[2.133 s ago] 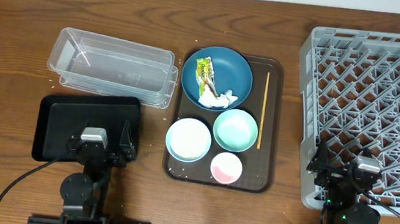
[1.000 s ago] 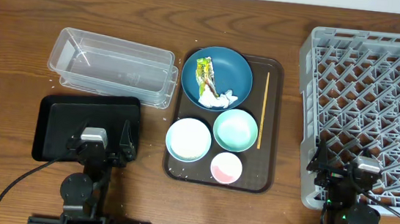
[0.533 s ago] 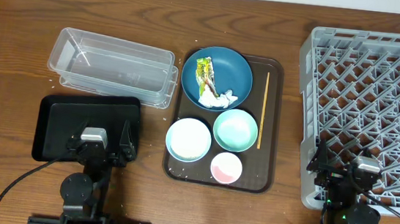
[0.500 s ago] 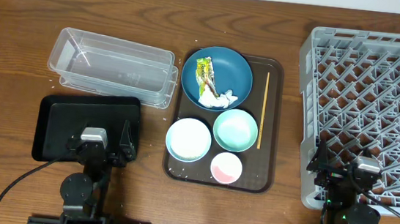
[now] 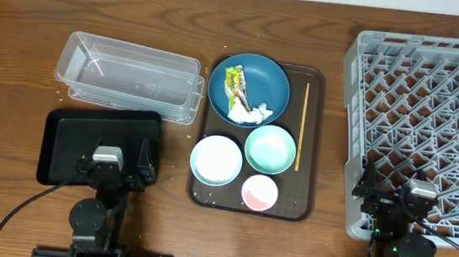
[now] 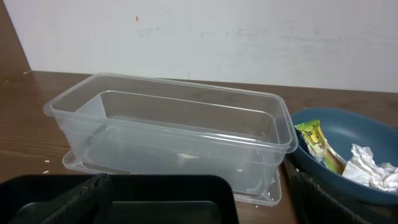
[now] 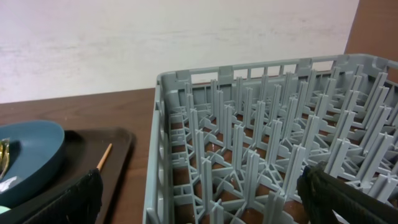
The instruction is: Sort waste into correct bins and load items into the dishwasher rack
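Wrapper [image 5: 235, 82] lies in blue dish [image 5: 271, 79]; left hand [image 6: 200, 179] and right hand [image 7: 200, 177] both spread wide.

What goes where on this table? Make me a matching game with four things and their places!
Things:
1. yellow-green wrapper
2. wooden stick
3. pink cup
4. clear tub

Places:
a. lying in the dark-blue dish
b. on the table, left of the brown tray
c. along the tray's right edge
d. on the tray, at the end nearest the robot

Pairs: 1-a, 2-c, 3-d, 4-b
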### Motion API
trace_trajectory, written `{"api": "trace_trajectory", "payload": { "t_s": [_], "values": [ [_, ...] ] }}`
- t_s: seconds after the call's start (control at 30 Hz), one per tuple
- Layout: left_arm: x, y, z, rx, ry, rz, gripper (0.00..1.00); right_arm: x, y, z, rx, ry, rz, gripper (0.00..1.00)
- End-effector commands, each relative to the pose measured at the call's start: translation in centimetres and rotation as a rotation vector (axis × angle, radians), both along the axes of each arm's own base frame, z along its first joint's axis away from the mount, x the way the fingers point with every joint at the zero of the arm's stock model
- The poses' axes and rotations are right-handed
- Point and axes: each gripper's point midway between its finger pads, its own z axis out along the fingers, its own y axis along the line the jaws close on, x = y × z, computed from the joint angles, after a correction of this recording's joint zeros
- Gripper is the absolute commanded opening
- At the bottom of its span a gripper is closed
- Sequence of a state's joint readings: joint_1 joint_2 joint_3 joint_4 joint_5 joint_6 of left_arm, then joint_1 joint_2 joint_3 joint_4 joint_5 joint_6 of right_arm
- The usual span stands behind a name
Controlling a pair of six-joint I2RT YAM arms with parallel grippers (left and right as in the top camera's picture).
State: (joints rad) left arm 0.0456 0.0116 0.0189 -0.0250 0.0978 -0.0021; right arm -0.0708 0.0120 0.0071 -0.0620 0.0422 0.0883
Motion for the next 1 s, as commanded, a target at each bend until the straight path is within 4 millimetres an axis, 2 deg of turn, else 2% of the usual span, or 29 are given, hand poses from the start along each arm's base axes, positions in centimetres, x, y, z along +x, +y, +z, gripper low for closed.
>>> {"api": "trace_trajectory", "payload": {
  "t_s": [0.0,0.13,0.3,0.5,0.6,0.8,0.97],
  "values": [
    [-0.1,-0.3,-1.3,-0.032,0.04,-0.014,0.93,-0.1,-0.6,0.3,0.01,-0.017,-0.029,0.99],
    [-0.1,-0.5,-1.4,-0.122,0.048,-0.017,0.93,-0.1,-0.6,0.6,0.01,-0.024,-0.029,0.99],
    [0.0,-0.8,-1.0,-0.152,0.082,-0.027,0.93,-0.3,-0.6,2.2,0.008,-0.049,-0.029,0.99],
    [1.1,-0.7,1.5,-0.156,0.154,-0.022,0.93,0.2,-0.7,5.3,0.008,-0.034,-0.03,0.99],
    [2.4,-1.0,3.0,-0.163,0.221,-0.033,0.93,1.2,-0.8,6.7,0.012,0.011,-0.029,0.99],
    [5.6,-3.2,5.4,-0.218,0.418,-0.153,0.93,4.5,-1.0,8.4,0.026,0.197,-0.029,0.99],
    [6.5,-3.2,4.8,-0.25,0.649,-0.134,0.93,6.7,-1.3,7.8,0.043,0.407,-0.03,0.99]
  ]
}}
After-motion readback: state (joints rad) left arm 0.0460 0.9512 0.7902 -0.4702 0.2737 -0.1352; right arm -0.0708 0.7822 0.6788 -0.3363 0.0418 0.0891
